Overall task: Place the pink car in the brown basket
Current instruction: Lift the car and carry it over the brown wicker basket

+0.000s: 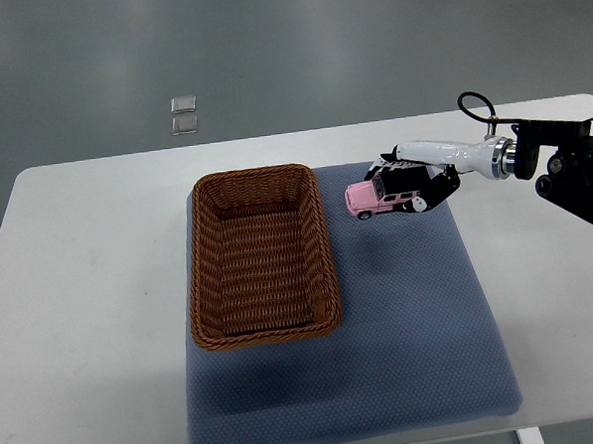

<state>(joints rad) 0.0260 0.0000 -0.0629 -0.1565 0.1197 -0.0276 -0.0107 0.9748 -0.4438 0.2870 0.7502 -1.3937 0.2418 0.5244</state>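
While the blue mat (421,325) is seen nearest on the white table (81,293), the brown basket (261,255) is placed on its left part. Farther back, the pink car (375,197) is clamped by the right hand (414,184), just right of the basket, raised above the mat.

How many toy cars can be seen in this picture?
1. The pink car is held in the right hand, just right of the basket, above the blue mat. The basket looks empty.
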